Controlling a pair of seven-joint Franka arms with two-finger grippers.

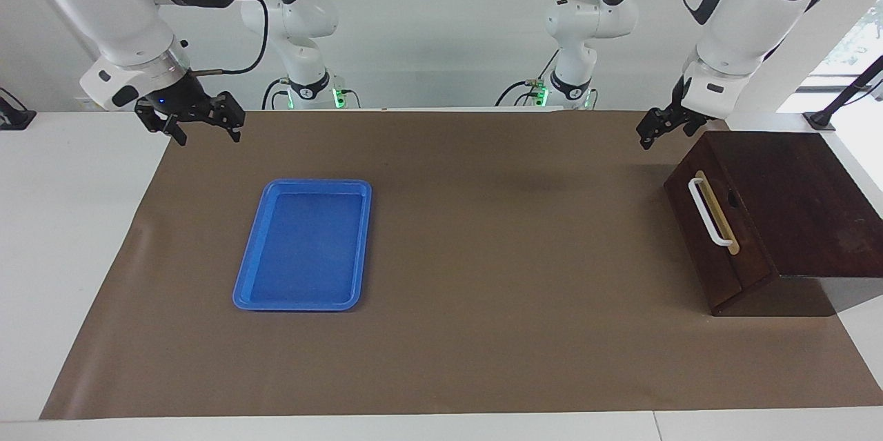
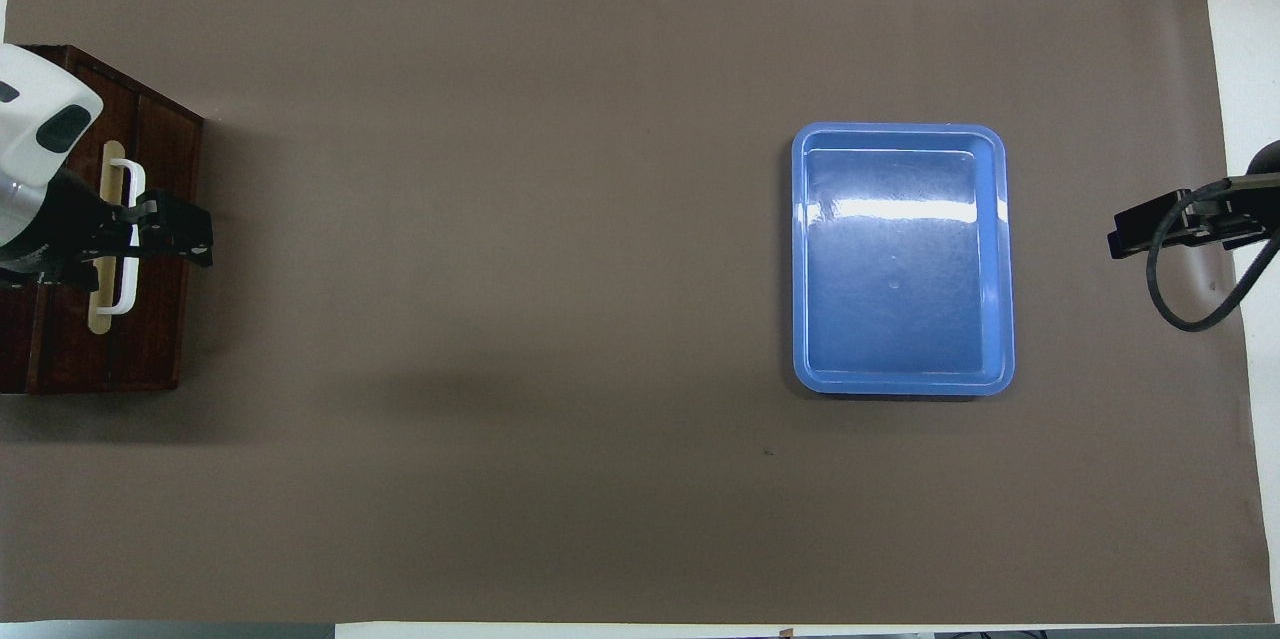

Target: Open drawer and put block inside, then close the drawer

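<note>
The drawer (image 1: 717, 258) sits shut in a dark wooden box at the left arm's end of the table. Its white bar handle (image 1: 710, 214) lies on a tan strip. The drawer also shows in the overhead view (image 2: 160, 339). No yellow block is in view. My left gripper (image 1: 654, 134) hangs in the air above and in front of the drawer, apart from the handle. In the overhead view my left gripper (image 2: 195, 234) overlaps the handle (image 2: 122, 299). My right gripper (image 1: 207, 136) is open and empty over the mat's edge at the right arm's end.
A blue plastic tray (image 1: 252, 258) lies empty on the brown mat (image 1: 497, 289) toward the right arm's end; it also shows in the overhead view (image 2: 800, 249). White table surface borders the mat on all sides.
</note>
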